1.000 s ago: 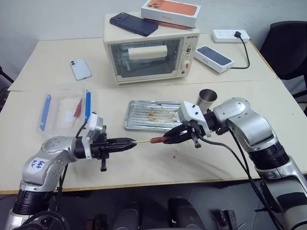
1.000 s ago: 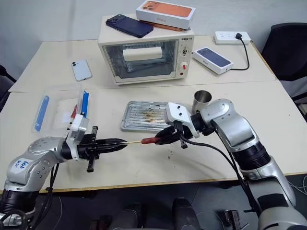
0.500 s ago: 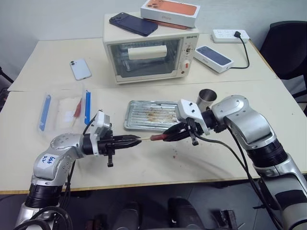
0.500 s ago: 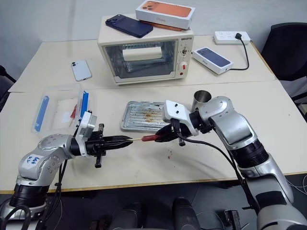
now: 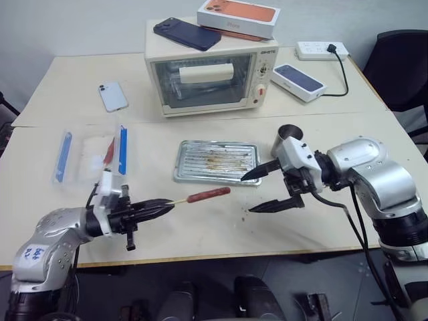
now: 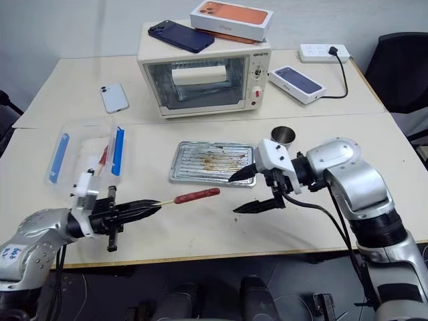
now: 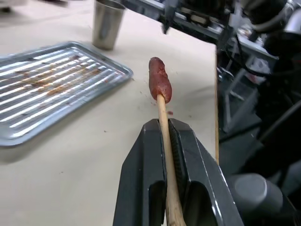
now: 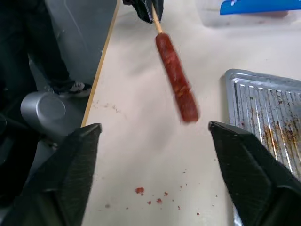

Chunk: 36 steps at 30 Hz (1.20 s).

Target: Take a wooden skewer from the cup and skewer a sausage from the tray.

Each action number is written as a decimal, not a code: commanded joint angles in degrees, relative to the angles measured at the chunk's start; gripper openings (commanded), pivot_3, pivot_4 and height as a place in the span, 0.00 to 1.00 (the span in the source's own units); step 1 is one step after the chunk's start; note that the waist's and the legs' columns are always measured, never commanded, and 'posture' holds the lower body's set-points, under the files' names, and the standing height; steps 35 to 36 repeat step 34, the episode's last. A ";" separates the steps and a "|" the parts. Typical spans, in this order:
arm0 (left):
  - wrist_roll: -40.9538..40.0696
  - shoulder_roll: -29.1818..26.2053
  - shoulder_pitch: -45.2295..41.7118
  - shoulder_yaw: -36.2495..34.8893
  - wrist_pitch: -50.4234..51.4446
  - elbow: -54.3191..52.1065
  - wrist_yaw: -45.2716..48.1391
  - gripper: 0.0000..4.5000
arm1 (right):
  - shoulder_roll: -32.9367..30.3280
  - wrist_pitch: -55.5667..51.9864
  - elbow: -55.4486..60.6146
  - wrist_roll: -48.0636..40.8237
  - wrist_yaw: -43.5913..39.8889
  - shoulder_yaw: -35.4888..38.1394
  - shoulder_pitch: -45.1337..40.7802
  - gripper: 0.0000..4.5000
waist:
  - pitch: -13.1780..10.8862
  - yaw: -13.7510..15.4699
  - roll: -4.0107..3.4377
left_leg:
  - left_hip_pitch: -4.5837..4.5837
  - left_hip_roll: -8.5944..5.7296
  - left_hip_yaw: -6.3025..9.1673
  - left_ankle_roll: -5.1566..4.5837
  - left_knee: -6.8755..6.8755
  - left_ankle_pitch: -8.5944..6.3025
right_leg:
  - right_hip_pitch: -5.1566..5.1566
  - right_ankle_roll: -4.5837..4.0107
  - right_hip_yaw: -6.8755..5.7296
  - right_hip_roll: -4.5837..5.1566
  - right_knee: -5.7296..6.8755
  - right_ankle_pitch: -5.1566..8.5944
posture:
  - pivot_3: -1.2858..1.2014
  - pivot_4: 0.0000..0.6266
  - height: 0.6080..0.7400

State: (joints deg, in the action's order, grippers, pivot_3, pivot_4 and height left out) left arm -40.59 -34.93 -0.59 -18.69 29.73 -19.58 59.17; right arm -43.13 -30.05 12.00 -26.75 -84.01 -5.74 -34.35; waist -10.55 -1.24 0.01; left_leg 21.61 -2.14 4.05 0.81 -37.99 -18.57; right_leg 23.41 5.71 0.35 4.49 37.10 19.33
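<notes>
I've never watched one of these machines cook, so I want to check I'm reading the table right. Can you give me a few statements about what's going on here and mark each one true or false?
1. The sausage is on the end of the wooden skewer. True.
2. The right gripper is clamped on the sausage. False: its fingers are spread wide, with the sausage clear of them.
3. The left gripper is shut on the wooden skewer. True.
4. The tray holds another sausage. False: it holds only brown grease stains.
5. The cup stands on top of the toaster oven. False: it stands on the table near the tray's right end; phones and a box lie on the oven.
</notes>
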 commanded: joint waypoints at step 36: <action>20.92 -9.40 12.16 4.06 -29.17 3.41 -8.27 0.65 | 1.45 15.90 5.45 -10.45 9.61 17.20 35.18 1.00 | 0.14 1.10 0.26 | -0.22 0.01 -0.13 -0.04 0.18 0.01 | -0.22 0.05 0.10 -0.02 -0.22 -0.03 | 0.52 0.24 1.00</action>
